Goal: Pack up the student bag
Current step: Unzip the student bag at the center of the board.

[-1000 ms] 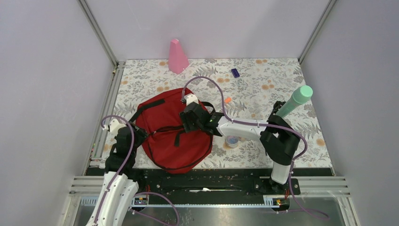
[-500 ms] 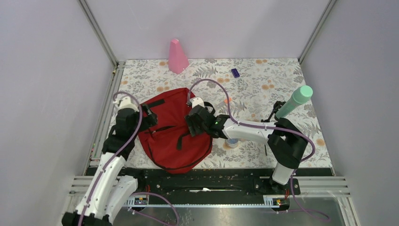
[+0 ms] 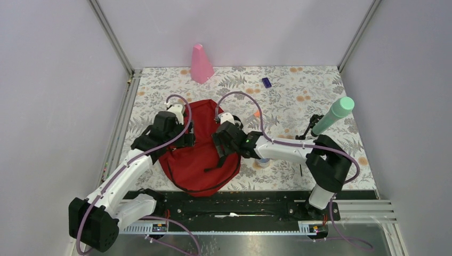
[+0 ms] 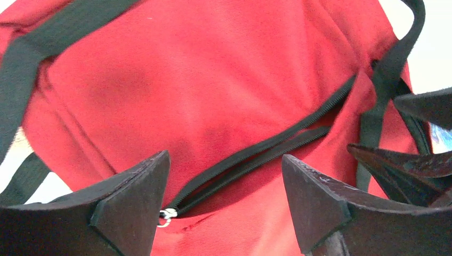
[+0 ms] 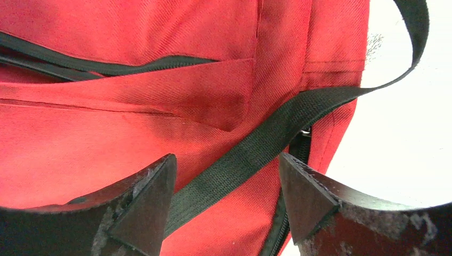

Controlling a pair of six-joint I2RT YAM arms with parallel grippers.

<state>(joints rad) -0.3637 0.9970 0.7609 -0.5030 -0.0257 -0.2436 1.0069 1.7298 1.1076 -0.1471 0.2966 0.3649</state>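
The student bag point(image 3: 198, 160), dark red with black straps, lies flat in the middle of the table. My left gripper point(image 3: 185, 140) is open over the bag's upper left part. In the left wrist view its open jaws point(image 4: 224, 160) straddle a partly open black zipper point(image 4: 266, 149), with the metal zipper pull point(image 4: 167, 214) by the left finger. My right gripper point(image 3: 222, 145) is open over the bag's right side. In the right wrist view its jaws point(image 5: 226, 160) stand apart on either side of a black strap point(image 5: 250, 154). Neither gripper holds anything.
A pink cone point(image 3: 201, 64) stands at the back. A small purple object point(image 3: 266, 82) lies at the back right. A green bottle point(image 3: 333, 116) stands at the right. A roll of tape point(image 3: 263, 160) sits under the right arm, and a small orange item point(image 3: 258, 113) lies nearby.
My left arm has swung from the bag's near left edge up and onto the bag's top. My right gripper has shifted slightly right and nearer. The bag still lies flat.
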